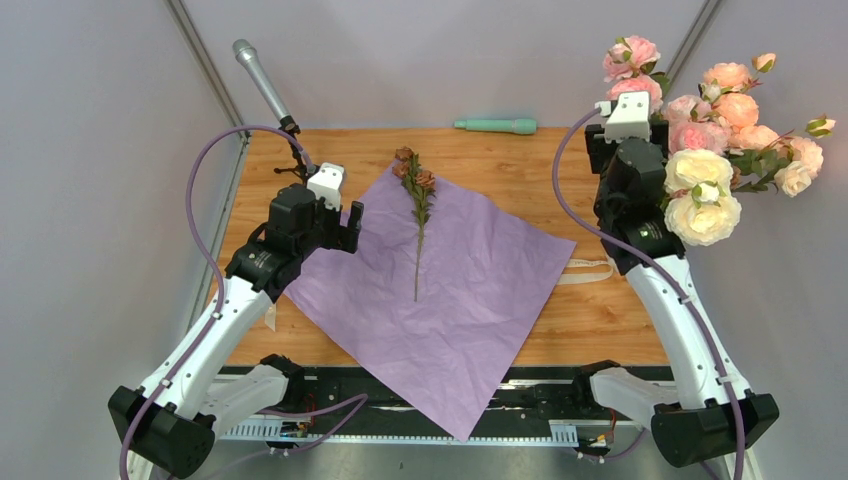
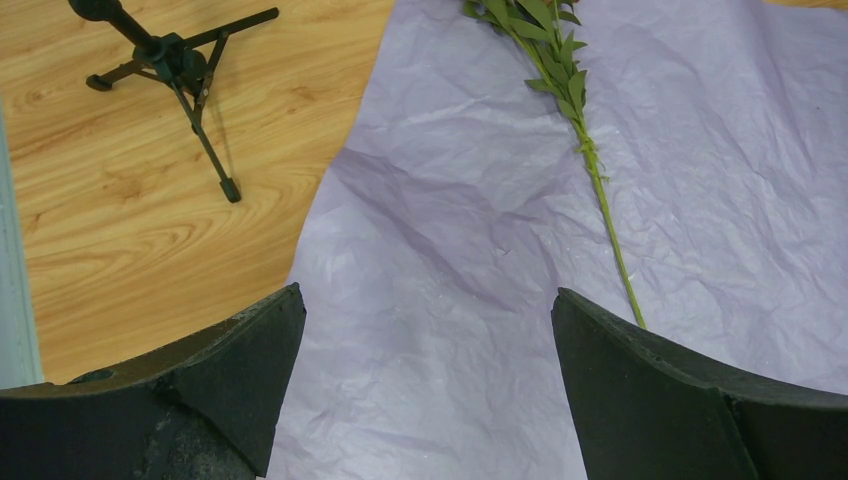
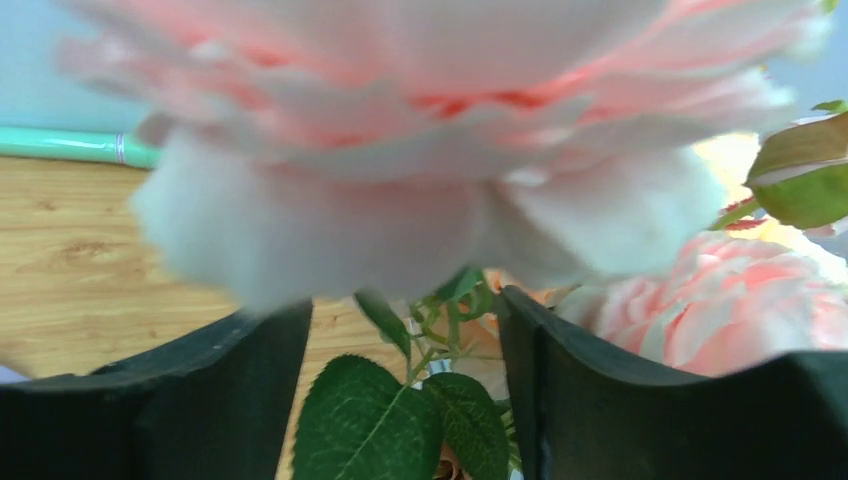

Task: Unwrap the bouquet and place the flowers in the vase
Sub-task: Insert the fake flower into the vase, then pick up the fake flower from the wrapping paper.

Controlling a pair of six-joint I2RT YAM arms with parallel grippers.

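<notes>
On the wooden table [image 1: 600, 325] a sheet of lilac paper [image 1: 470, 290] lies spread flat and crinkled across the middle, with one corner hanging over the near edge at 6 o'clock. A single flower stem [image 1: 418, 215] with rusty-brown blooms and small green leaves rests on the paper toward 12 o'clock. Its heads point to 12 and its bare cut end to 6. The left gripper [image 1: 345, 232] hovers at 9 o'clock over the paper's left edge, released, with its jaws spread wide and nothing between them. A cream ribbon [image 1: 592, 266] lies on the table at 3 o'clock, just beside the paper's right corner. At 2 o'clock a bunch of pink, peach and cream roses [image 1: 715, 140] rises well above the tabletop, and the right gripper [image 3: 405, 320] is up among it. Its jaws are parted, and green leaves [image 3: 370, 420] and thin stems sit in the gap, with neither finger seen pressing on them. A large, blurred pale-pink bloom [image 3: 430, 150] fills the top of the right wrist view. The vase is hidden behind the right arm and the blooms, so its exact place cannot be told. A mint-green cylinder [image 1: 497, 126] lies on its side along the far edge at about 1 o'clock. A microphone [image 1: 262, 80] on a small black tripod [image 2: 175, 65] stands at 10 o'clock, just off the paper.
</notes>
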